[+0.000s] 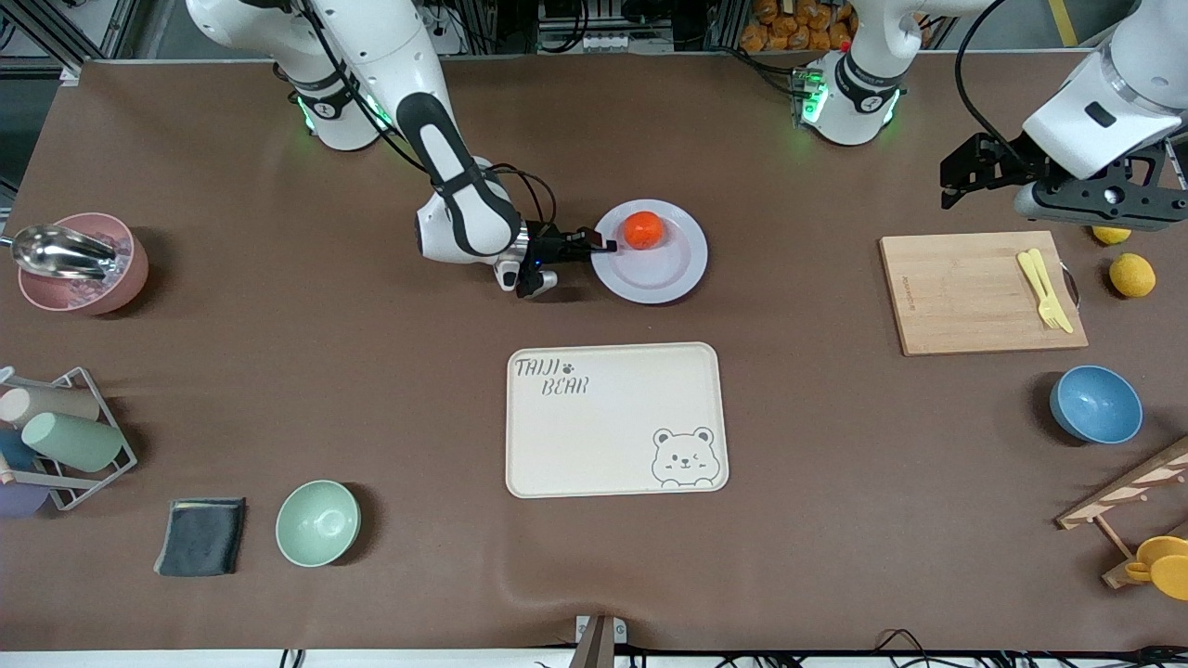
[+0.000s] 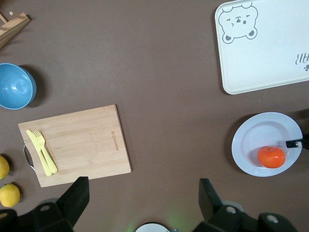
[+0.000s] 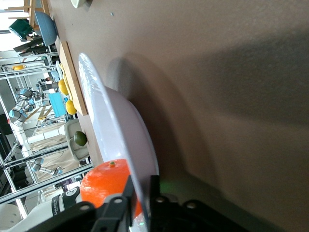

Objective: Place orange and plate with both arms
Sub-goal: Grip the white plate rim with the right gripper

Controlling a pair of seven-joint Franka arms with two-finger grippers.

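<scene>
The plate (image 1: 664, 264) lies on the brown table, farther from the front camera than the cream bear tray (image 1: 614, 419). The orange (image 1: 642, 230) sits in it, near the rim. My right gripper (image 1: 601, 245) is low at the plate's rim and shut on it, one finger above the rim and one below, as the right wrist view shows (image 3: 141, 195), with the orange (image 3: 105, 186) right beside the upper finger. My left gripper (image 1: 956, 181) is open and empty in the air, over the table beside the wooden board's farther corner. The left wrist view shows the plate (image 2: 263, 137) and orange (image 2: 271, 157).
A wooden cutting board (image 1: 974, 297) with a yellow fork and knife (image 1: 1044, 289) lies toward the left arm's end, with lemons (image 1: 1132, 275) and a blue bowl (image 1: 1096, 404) near it. A pink bowl (image 1: 83, 278), cup rack (image 1: 60, 436), green bowl (image 1: 317, 523) and dark cloth (image 1: 200, 535) are toward the right arm's end.
</scene>
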